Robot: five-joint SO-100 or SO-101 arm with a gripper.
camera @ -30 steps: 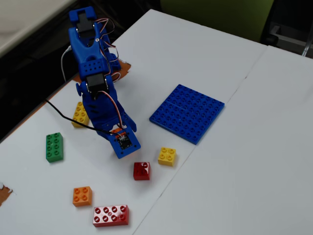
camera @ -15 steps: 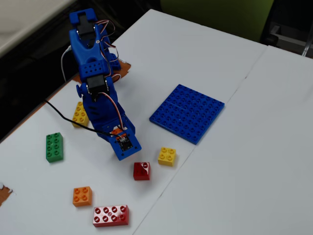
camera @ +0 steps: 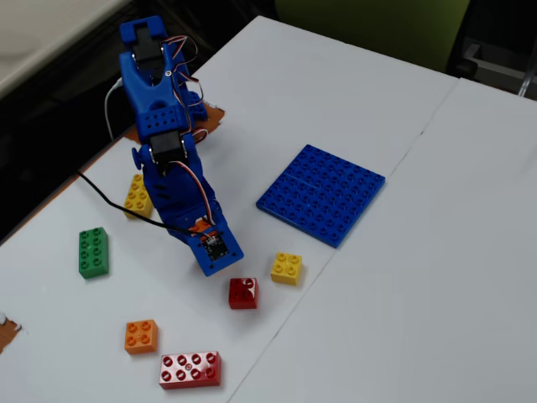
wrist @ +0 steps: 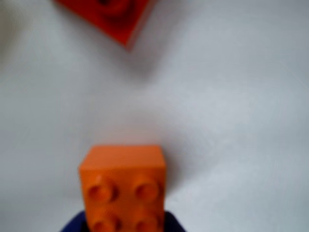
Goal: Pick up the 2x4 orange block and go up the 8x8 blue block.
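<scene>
Ok, wrist view first: the 2x4 orange block (wrist: pixel 122 186) sits a little left of centre at the bottom edge, studs facing the camera, only four of them in frame. Dark blue bits of my hand (wrist: pixel 124 226) flank it on both sides, snug by the look of it. Blurred and cropped, but I call it clamped. A red brick (wrist: pixel 108 14) lies ahead of the hand, apart from the block. No sign of the blue plate here.

Fixed view: arm is pitched down low over the surface (camera: pixel 436 294), and the hand itself is tucked under the wrist. The orange block is partly hidden there too. The 8x8 blue block (camera: pixel 322 193) is up and to the right of the hand, well apart, nothing on it. A small yellow brick (camera: pixel 287 268) sits to the right of the hand, the red one just ahead.

My read: grasp step, lift not done. Next needs a straight lift, then a swing right clearing the yellow brick.
</scene>
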